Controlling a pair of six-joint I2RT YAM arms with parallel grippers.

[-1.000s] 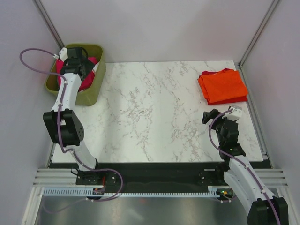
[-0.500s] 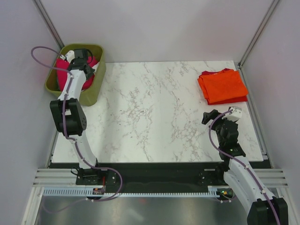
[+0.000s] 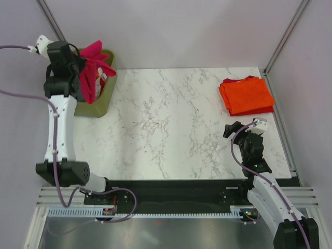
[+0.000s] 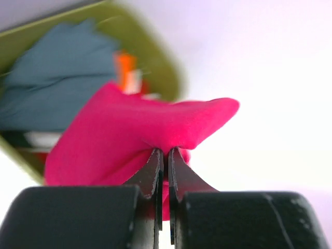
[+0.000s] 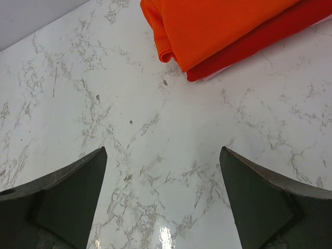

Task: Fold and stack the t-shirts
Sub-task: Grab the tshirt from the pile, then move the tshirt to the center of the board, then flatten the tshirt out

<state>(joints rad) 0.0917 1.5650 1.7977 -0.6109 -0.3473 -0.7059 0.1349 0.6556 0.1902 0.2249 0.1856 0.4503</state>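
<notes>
Top external view, entries left to right. Left claw (image 3: pixel 79 63): raised at the far left corner, jaws pressed together on a pinch of the magenta-pink soft cloth t-shirt (image 3: pixel 92 72). The shirt hangs bunched from that grip over the olive-green plastic basket (image 3: pixel 98 108); whether its lower end touches anything inside cannot be told. The basket stands at the far left corner of the white marble-patterned table (image 3: pixel 171 119). In the left wrist view the two dark fingertips meet with a fold of pink cloth caught between them. Behind them, blurred, the basket holds a grey-blue cloth (image 4: pixel 57 78) and an orange scrap of cloth (image 4: pixel 126 67). Bright orange folded cloth t-shirt (image 3: pixel 245 94): lies on top of a red folded cloth t-shirt (image 3: pixel 259 110), whose edge shows beneath it, the pair stacked at the table's far right corner. Right claw (image 3: pixel 245 125): jaws spread wide, gripping nothing, poised over the table near its right edge, on the near side of the stack and apart from it. In the right wrist view bare marble shows between its two dark fingers, with the orange-and-red stack ahead.
</notes>
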